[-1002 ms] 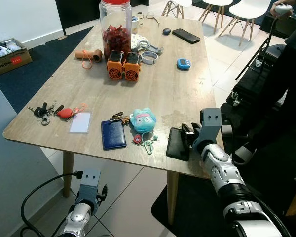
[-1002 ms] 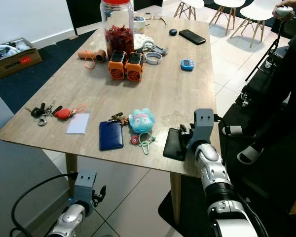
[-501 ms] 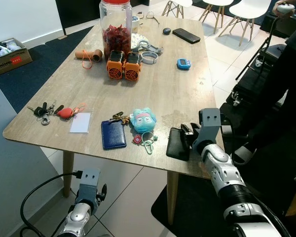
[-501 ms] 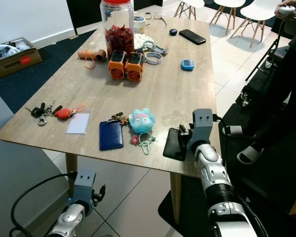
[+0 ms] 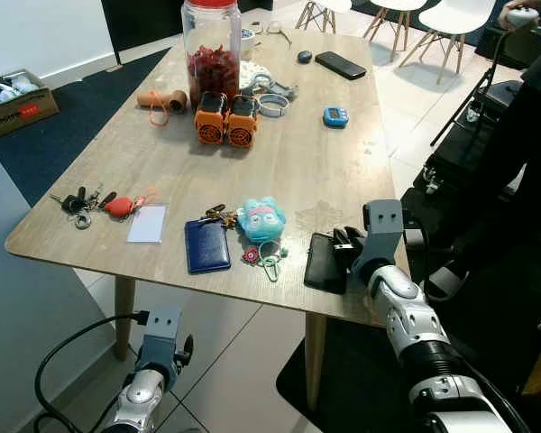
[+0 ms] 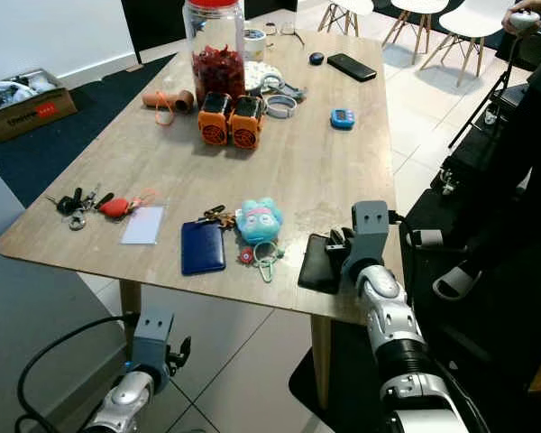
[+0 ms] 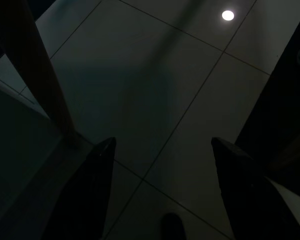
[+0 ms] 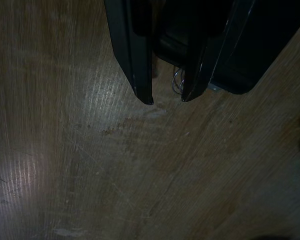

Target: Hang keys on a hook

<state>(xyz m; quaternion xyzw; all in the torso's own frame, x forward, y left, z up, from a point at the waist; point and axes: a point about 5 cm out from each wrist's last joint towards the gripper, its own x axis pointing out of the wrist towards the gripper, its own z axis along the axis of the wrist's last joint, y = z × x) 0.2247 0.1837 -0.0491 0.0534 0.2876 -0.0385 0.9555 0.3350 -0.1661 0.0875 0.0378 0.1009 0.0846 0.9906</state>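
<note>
My right gripper [image 8: 167,97] rests low on the wooden table [image 5: 279,162] near its front right edge. Its fingers are shut on a small black key fob [image 8: 172,47] with a silver ring [image 8: 176,81] showing between them. A black key case [image 5: 325,263] lies right beside that gripper [image 5: 345,242]. Another bunch of keys [image 5: 79,206] with a red tag [image 5: 119,207] sits at the front left. A third bunch [image 5: 215,215] lies next to a blue plush charm [image 5: 262,219]. My left gripper [image 7: 162,145] hangs open below the table, over the tiled floor.
A blue wallet [image 5: 206,245] and a clear card sleeve [image 5: 148,224] lie near the front edge. A big jar [image 5: 211,50], two orange devices [image 5: 226,120] and a phone [image 5: 339,65] stand farther back. A person [image 5: 532,117] stands at the right; a table leg [image 7: 37,75] is near my left gripper.
</note>
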